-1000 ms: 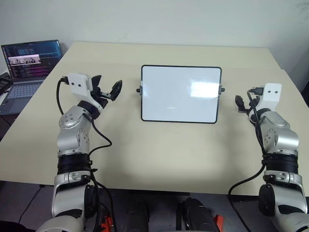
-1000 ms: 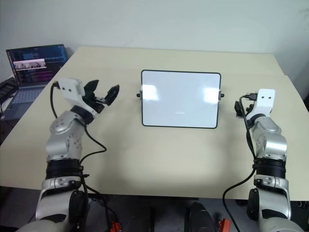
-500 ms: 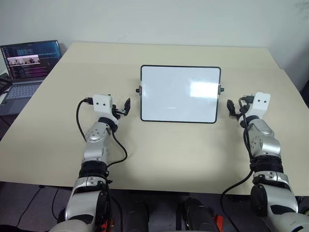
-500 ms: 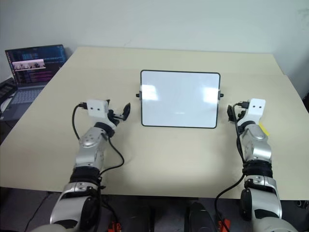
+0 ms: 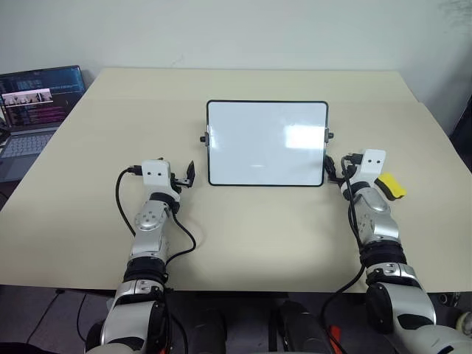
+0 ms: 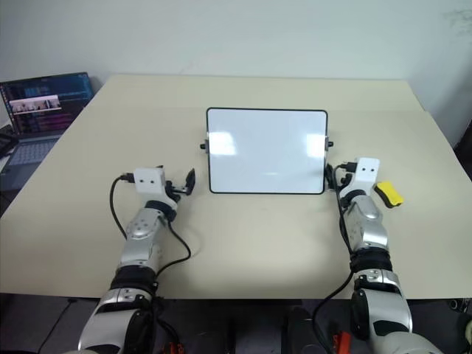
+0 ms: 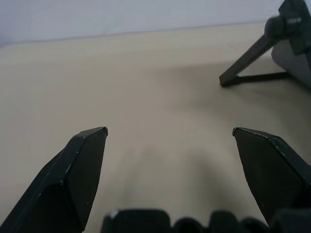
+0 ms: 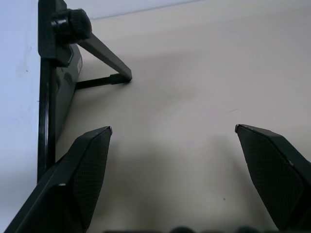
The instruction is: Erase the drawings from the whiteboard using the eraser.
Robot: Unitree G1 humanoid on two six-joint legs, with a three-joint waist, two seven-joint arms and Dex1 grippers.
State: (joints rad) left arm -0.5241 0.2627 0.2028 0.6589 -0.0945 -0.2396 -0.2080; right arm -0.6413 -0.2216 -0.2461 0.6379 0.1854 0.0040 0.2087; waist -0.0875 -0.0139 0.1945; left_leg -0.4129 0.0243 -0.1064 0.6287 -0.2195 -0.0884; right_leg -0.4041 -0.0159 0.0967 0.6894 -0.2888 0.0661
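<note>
Standing on one table [image 5: 243,236], one whiteboard [image 5: 266,141], one eraser [image 5: 390,185], two grippers' jaws wide open, empty, one laptop [image 5: 33,99] beside the table.

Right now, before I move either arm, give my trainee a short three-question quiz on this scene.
1. True or false: the eraser is held in the right gripper.
2. Which stands to the robot's left of the table? A) a laptop B) a lamp C) a mug
3. Fill in: both grippers are ____, one on each side of the whiteboard.

Key:
1. False. The eraser lies on the table just outside the right gripper, whose fingers are spread with nothing between them.
2. A. The laptop sits open beyond the table's left edge.
3. Open. The left gripper also holds nothing.
</note>
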